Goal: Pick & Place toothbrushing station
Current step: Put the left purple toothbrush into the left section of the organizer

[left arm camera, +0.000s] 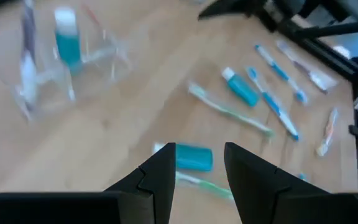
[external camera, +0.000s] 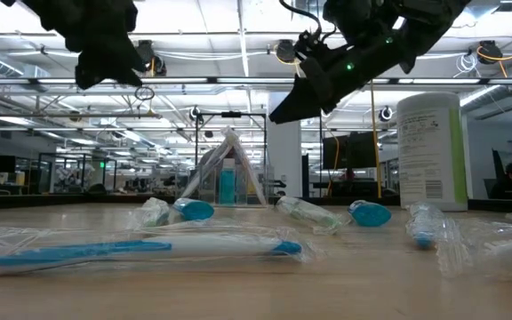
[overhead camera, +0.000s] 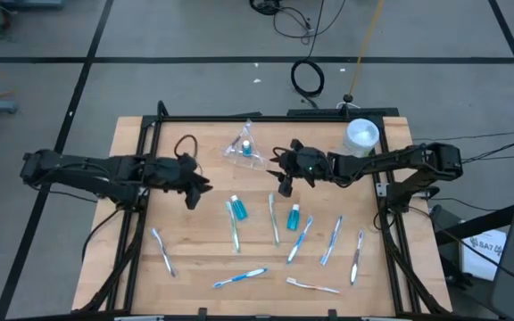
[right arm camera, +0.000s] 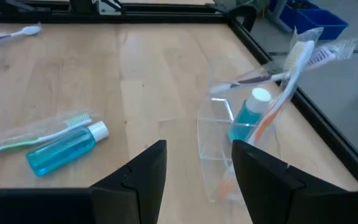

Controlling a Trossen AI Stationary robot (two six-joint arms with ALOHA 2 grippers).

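High view: the wooden tabletop (overhead camera: 194, 267) fills the middle of the frame. The left claw (overhead camera: 200, 187) hangs left of centre and the right claw (overhead camera: 286, 183) just right of centre, both above the boards. Between them, toward the upper middle, the clear plastic holder stands upright with a teal mouthwash bottle (overhead camera: 247, 147) and toothbrushes inside. The white canister (overhead camera: 362, 135) stands at the upper right. A second teal bottle (overhead camera: 238, 209) and a third (overhead camera: 294, 217) lie mid-frame among loose toothbrushes (overhead camera: 239, 277) scattered across the lower half.

Low view: both arms hang at the top of the frame, clear of the tabletop; a wrapped blue toothbrush (external camera: 149, 248) lies in the lower left foreground, the holder (external camera: 228, 173) stands behind at centre, the canister (external camera: 432, 153) at right.

Left wrist view: the left claw (left arm camera: 200, 165) is released, fingers apart and grasping nothing, above a teal bottle (left arm camera: 191, 157).

Right wrist view: the right claw (right arm camera: 199, 165) is released and empty, with the holder (right arm camera: 229, 146) just beyond its fingers and a bottle (right arm camera: 64, 149) with a green toothbrush (right arm camera: 39, 138) at the left.
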